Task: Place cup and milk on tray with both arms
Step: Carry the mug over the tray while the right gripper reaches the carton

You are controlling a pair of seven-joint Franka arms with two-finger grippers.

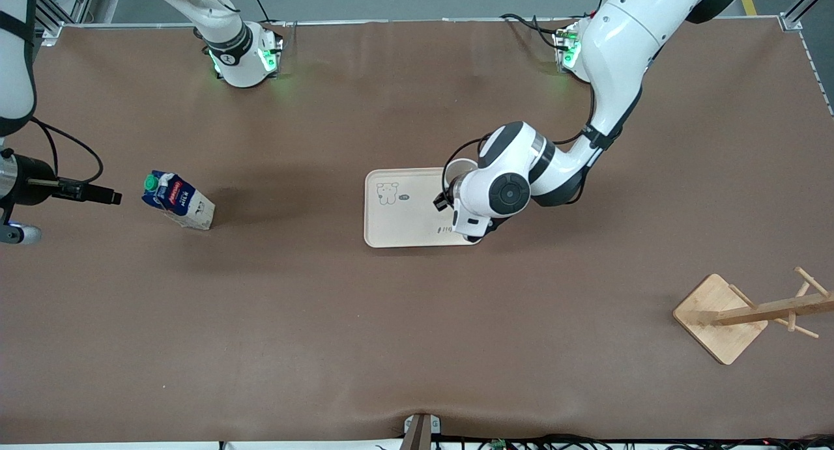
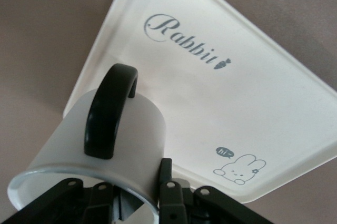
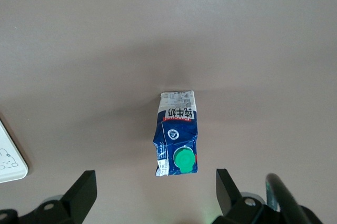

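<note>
The cup (image 2: 137, 129), white with a black handle (image 2: 108, 111), is in my left gripper (image 2: 150, 195), which is shut on its wall with one finger (image 2: 166, 174) outside and one inside. It is at the tray's (image 2: 237, 92) edge; I cannot tell whether it rests on it. In the front view the cup's rim (image 1: 461, 165) shows at the tray's (image 1: 404, 225) corner under the left wrist (image 1: 495, 193). The milk (image 1: 177, 200) stands on the table toward the right arm's end. My right gripper (image 3: 155, 182) is open wide and empty, above the table beside the milk (image 3: 178, 137).
A wooden rack (image 1: 720, 316) with a pegged post stands near the left arm's end, nearer the front camera. A corner of the tray (image 3: 10, 161) shows in the right wrist view. Bare brown table lies between milk and tray.
</note>
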